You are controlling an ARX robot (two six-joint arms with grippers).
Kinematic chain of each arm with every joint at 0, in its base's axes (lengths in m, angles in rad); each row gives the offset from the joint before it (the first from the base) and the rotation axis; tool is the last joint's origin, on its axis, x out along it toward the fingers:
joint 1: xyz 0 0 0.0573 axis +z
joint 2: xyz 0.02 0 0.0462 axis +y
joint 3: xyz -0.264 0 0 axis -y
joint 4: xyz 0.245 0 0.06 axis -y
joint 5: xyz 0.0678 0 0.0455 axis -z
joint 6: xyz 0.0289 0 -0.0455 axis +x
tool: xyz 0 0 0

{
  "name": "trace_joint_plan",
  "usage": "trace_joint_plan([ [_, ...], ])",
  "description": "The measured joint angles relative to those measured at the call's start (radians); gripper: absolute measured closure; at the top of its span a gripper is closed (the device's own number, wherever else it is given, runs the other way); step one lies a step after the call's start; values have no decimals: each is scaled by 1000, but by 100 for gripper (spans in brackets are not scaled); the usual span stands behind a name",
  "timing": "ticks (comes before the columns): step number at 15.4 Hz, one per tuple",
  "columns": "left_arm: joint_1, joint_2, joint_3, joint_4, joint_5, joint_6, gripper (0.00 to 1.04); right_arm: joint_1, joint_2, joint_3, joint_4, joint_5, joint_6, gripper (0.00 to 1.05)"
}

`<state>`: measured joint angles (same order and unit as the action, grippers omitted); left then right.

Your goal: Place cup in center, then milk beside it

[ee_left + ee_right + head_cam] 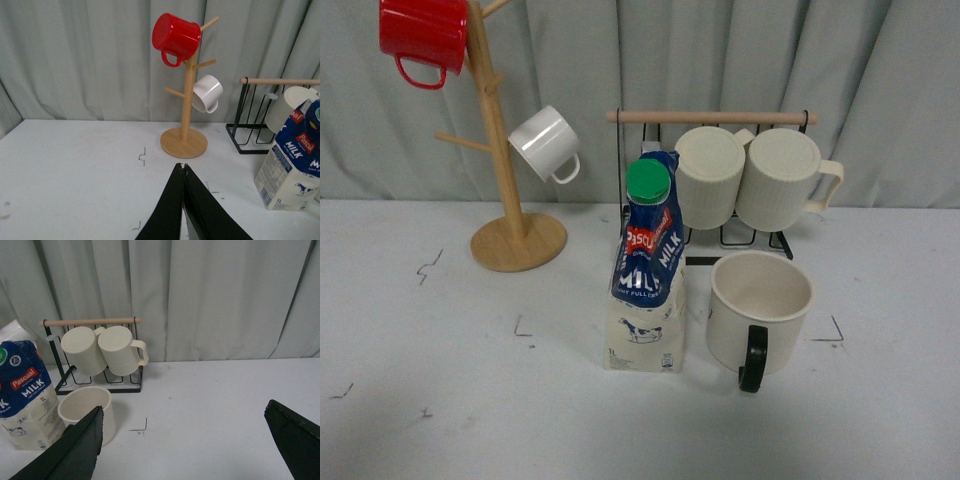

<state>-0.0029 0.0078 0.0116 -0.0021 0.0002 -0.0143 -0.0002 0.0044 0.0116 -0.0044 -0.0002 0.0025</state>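
Note:
The cup [760, 312], a wide cream mug with a black loop handle facing front, stands upright on the white table [440, 400] near the middle. The milk [648, 270], a blue-topped carton with a green cap, stands upright just left of it, a small gap between them. Neither gripper shows in the front view. In the left wrist view my left gripper [183, 166] is shut and empty above the bare table, with the milk [292, 160] off to one side. In the right wrist view my right gripper [182, 414] is open and empty, with the cup [87, 410] and milk [27, 395] by one finger.
A wooden mug tree [505, 175] holds a red mug [422, 35] and a small white mug [546, 143] at the back left. A black wire rack [720, 170] with two ribbed cream mugs stands right behind the milk and cup. Grey curtain behind.

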Motion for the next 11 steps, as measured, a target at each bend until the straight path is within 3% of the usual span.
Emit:
trace_joint_plan([
  [4,0,0,0,-2,0,0,65,0,0,0,0,0,0,6],
  [5,0,0,0,-2,0,0,42,0,0,0,1,0,0,6],
  [8,0,0,0,-2,0,0,7,0,0,0,1,0,0,6],
  [11,0,0,0,-2,0,1,7,0,0,0,1,0,0,6],
])
